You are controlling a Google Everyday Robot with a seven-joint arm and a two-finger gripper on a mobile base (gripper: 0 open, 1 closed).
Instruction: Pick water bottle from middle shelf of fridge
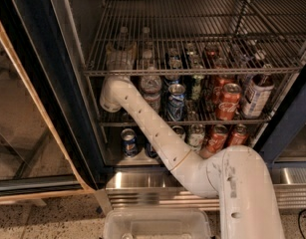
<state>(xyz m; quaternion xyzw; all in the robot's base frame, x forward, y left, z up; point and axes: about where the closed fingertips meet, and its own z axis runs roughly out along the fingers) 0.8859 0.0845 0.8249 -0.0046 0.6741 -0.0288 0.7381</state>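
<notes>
The fridge (49, 78) stands open with my white arm reaching into it. A clear ribbed water bottle (151, 87) stands on the middle shelf (217, 122), at the left end of the front row of cans. My gripper (120, 59) is over the left end of that shelf, just left of the bottle. It sits behind the front bar of the upper rack (192, 72), whose wires half hide it. More clear bottles (145, 46) show through that rack further back.
Red cola cans (228, 101), a blue can (175, 102) and a labelled bottle (255, 94) fill the shelf to the right. More cans (128, 142) stand on the floor below. The glass door (23, 133) hangs open at left. A white bin (157, 224) lies below the steel base panel (137, 182).
</notes>
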